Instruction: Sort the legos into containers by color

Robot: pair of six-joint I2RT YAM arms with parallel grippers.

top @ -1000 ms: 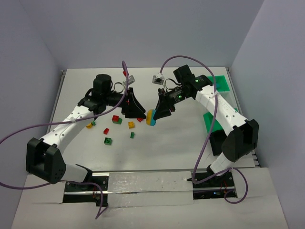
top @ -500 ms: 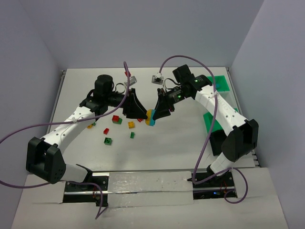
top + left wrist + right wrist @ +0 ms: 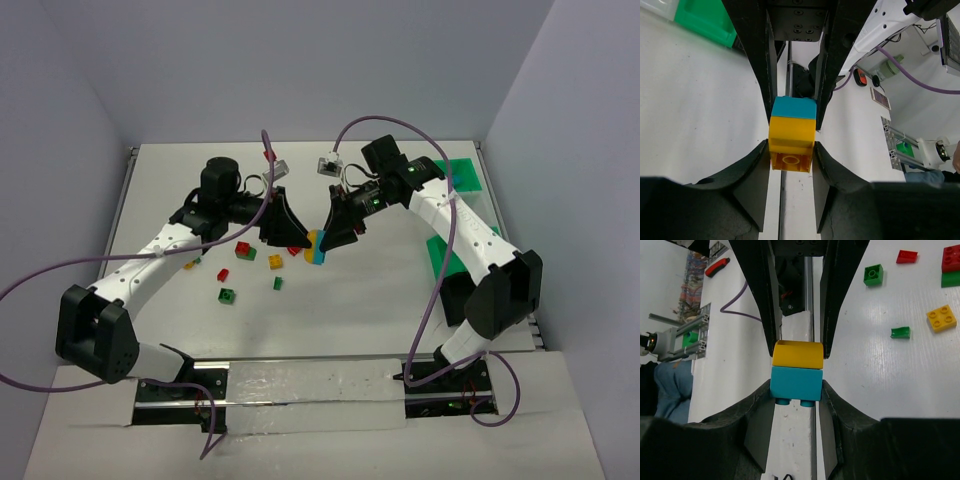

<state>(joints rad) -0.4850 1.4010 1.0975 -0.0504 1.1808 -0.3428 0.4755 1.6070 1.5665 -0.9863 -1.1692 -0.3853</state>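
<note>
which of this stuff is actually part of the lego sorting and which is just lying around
Part of the job:
yellow brick in the left end effector
blue brick, joined to it, in the right end effector
loose bricks on the table
green bins

Just lying about:
purple cables
red-and-black object beyond the table
</note>
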